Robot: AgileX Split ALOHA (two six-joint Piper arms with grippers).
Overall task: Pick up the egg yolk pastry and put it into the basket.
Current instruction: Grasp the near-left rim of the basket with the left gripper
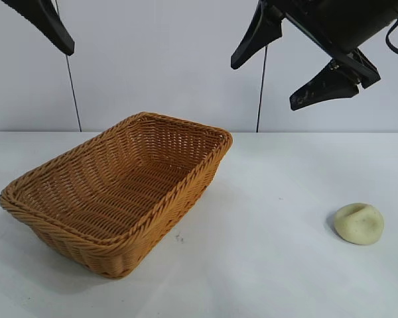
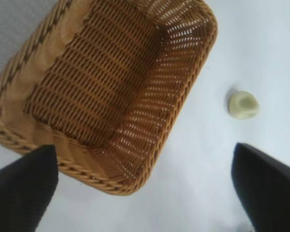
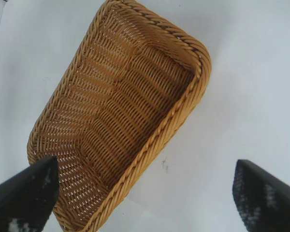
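Note:
The egg yolk pastry (image 1: 359, 223), a pale cream dome with a dent, lies on the white table at the right; it also shows in the left wrist view (image 2: 243, 105). The golden-brown wicker basket (image 1: 33, 189) stands empty at the left centre, also seen in the left wrist view (image 2: 111, 186) and the right wrist view (image 3: 154, 145). My right gripper (image 1: 278, 66) is open, high above the table, up and left of the pastry. My left gripper (image 2: 145, 193) is open and empty, high above the basket; in the exterior view one finger (image 1: 46, 23) shows at the top left and just the tip of the other at the left edge.
The white table (image 1: 265, 265) runs back to a pale wall. A small dark mark (image 1: 178, 236) lies on the table by the basket's near right side.

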